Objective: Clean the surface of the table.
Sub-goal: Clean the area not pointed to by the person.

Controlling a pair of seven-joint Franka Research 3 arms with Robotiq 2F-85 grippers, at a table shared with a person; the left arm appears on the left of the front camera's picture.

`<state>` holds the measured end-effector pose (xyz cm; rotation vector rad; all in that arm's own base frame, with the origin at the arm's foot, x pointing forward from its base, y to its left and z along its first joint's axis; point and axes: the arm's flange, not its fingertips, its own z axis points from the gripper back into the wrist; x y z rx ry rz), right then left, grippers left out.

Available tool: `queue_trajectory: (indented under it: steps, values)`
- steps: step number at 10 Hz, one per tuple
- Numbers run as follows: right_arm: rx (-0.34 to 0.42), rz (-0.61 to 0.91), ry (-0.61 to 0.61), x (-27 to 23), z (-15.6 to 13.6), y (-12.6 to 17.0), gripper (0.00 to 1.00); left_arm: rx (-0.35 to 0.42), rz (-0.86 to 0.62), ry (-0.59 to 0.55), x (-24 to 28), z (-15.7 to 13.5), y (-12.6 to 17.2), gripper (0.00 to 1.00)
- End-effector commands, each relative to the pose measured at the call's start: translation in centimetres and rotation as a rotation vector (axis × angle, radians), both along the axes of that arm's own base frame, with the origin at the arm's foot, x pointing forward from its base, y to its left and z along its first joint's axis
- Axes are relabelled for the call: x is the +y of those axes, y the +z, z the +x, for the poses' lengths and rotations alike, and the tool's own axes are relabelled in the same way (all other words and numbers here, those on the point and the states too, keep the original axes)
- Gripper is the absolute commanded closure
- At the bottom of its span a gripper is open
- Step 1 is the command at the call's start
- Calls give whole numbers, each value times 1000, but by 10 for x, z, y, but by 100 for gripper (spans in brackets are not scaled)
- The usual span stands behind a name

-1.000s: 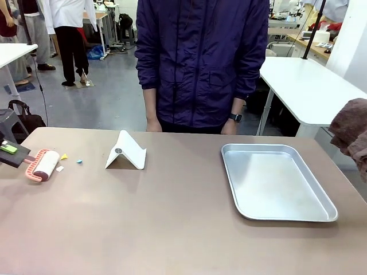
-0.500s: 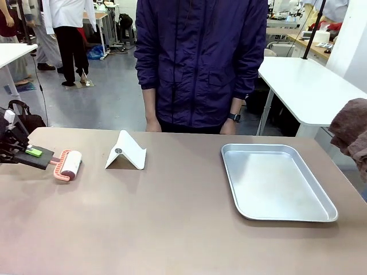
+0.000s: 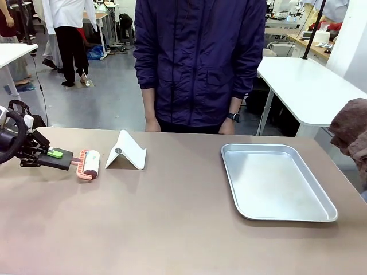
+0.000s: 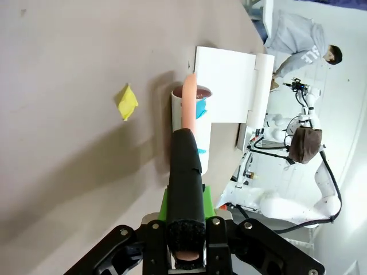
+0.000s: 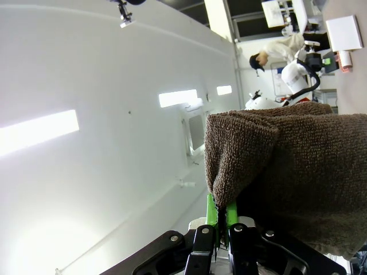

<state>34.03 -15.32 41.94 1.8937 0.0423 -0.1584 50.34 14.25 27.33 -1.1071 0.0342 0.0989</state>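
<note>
The bench point(image 3: 172, 229) is seen spanning the whole foreground of the front view. Its plain taupe top reaches the far edge, where a person point(image 3: 200, 63) in a dark purple jacket is stood with hands hanging at the bench edge.

At the bench's left end the left pincer point(image 3: 53, 156) is clamped on the black handle of a roller point(image 3: 89, 164). The roller's white drum, held in a pink frame, is laid on the bench top just left of a white folded stand point(image 3: 126, 152); whether the two touch cannot be told. In the left wrist view the handle is seen gripped between the green pads, and blue bits point(image 4: 200, 109) are seen stuck to the drum. A yellow scrap point(image 4: 127, 102) is seen lying on the bench near the drum, apart from it.

A silver tray point(image 3: 235, 150) is set on the right half of the bench, well apart from the stand.

In the right wrist view the right pincer point(image 5: 221, 220) is closed on a brown towel point(image 5: 287, 172), a fold of which is pinched between the green pads. In the front view the towel is seen at the right edge, held above the level of the bench top.
</note>
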Motion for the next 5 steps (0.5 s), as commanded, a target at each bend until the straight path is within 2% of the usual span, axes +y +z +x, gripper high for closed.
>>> queue_trajectory:
  steps: [1,2,5]
  values:
    - [-9,4,-7,-1,-1,4,94,12,-69,-20,-4,-14,-3,78]
    - [-9,4,-7,-1,-1,4,94,-29,-150,11,4,-10,12,78]
    - [-9,4,-7,-1,-1,4,94,-79,-372,47,47,-8,67,78]
